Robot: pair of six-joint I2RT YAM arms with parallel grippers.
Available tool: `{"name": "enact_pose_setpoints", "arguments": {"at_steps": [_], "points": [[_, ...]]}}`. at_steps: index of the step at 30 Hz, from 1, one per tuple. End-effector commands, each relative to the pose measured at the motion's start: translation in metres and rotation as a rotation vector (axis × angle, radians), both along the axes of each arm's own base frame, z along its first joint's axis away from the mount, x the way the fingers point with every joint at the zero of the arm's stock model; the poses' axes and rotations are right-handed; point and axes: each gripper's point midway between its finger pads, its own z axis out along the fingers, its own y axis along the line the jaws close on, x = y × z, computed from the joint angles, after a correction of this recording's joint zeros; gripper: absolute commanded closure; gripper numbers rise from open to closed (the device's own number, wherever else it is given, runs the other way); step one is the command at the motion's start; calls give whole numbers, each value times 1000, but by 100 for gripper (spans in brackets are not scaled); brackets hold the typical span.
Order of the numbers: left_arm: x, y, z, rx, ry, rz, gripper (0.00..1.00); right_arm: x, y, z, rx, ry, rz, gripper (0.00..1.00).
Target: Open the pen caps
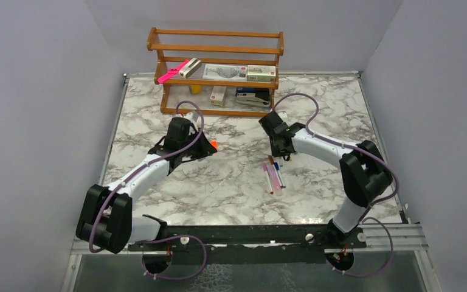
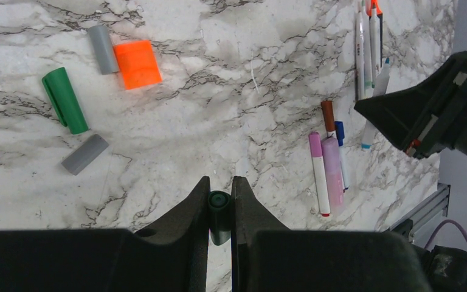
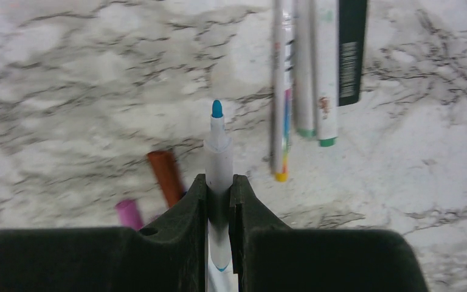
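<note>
Pinching a small dark-green cap (image 2: 220, 214) between fingers drawn almost together, the left gripper (image 2: 221, 185) hangs over the marble table (image 2: 219, 91); the cap sits end-on in the grip. The right gripper (image 3: 220, 181) is clamped just as narrowly on a white-barrelled marker (image 3: 218, 152), whose blue tip (image 3: 217, 109) is bare and points away from the wrist.

Loose on the marble in the left wrist view lie a bright green cap (image 2: 65, 100), an orange cap (image 2: 137, 64) and two grey pieces (one (image 2: 103, 48) touching the orange cap, the other (image 2: 84, 154) below the green one). Near the right gripper a pink marker (image 2: 319, 173) lies beside a lilac pen (image 2: 332, 170), with a dark red cap (image 2: 328, 117) and a blue cap (image 2: 339, 130) just above them.

Beyond the held marker lie several slim markers (image 3: 304, 67) side by side next to a black highlighter (image 3: 352, 48). A wooden shelf (image 1: 216, 48) stands at the table's far edge.
</note>
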Motion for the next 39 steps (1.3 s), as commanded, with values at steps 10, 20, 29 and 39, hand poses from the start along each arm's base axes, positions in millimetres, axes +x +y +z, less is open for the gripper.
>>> {"name": "enact_pose_setpoints", "arguments": {"at_steps": [10, 20, 29, 39], "points": [[-2, 10, -24, 81, 45, -4, 98, 41, -57, 1, -199, -13, -82, 99], [10, 13, -30, 132, 54, 7, 94, 39, -71, -18, -233, 34, -105, 88], [22, 19, -34, 195, 53, 20, 93, 39, -71, -20, -214, 35, -104, 79], [30, 24, -40, 230, 61, 21, 87, 28, -61, -13, -128, 53, -79, 71]]}}
